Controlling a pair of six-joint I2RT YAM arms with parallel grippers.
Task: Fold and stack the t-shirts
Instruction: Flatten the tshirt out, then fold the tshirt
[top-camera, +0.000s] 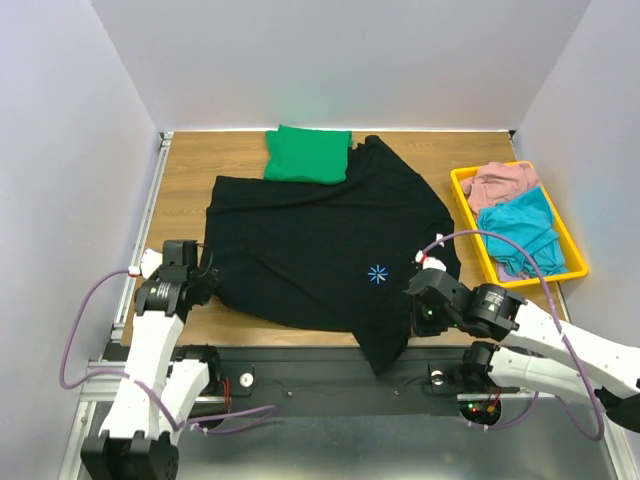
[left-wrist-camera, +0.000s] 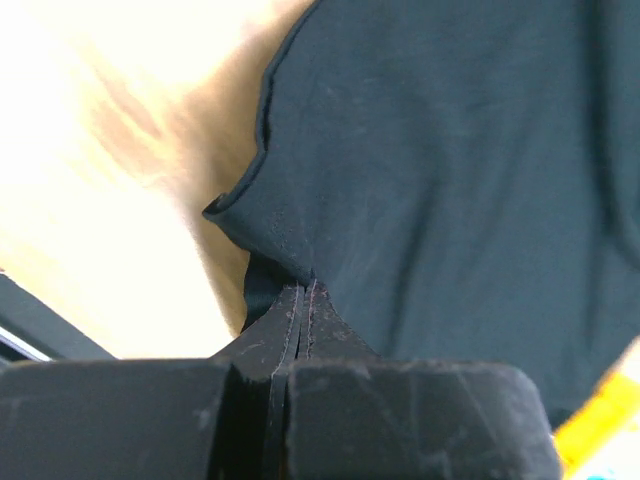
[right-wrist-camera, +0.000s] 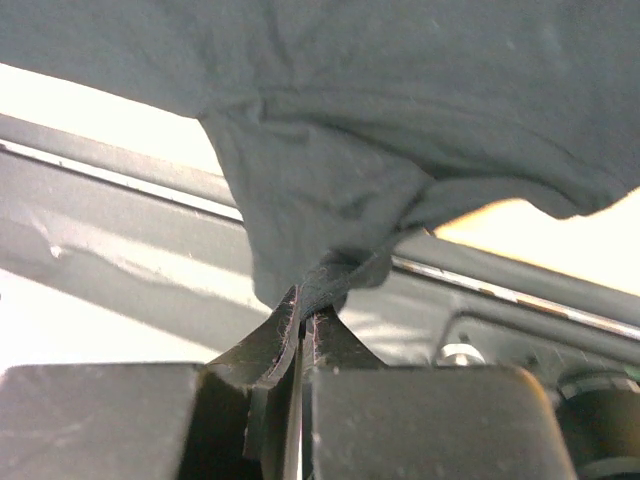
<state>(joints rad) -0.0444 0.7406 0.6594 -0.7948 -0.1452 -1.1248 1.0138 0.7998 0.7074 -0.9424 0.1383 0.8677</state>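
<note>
With the left gripper (left-wrist-camera: 303, 290) pinched tight on the near-left edge of the black t-shirt (top-camera: 320, 240) and the right gripper (right-wrist-camera: 308, 300) clamped on a bunched corner at its near-right side, raise both ends together and level. Probably hem or sleeve in each pinch; hard to tell from the wrist views. Spread wide over the wooden table (top-camera: 185, 185), starburst print (top-camera: 377, 273) upward, one near flap drooping over the dark front rail (top-camera: 300, 375). Carry the near edge toward the far edge in one even sweep, taut enough to prevent sagging, not so taut as to drag the whole cloth. Stop short of the folded green t-shirt (top-camera: 308, 155) touching the far edge, and steer clear of the yellow bin (top-camera: 463, 200). Lay flat before letting go.
</note>
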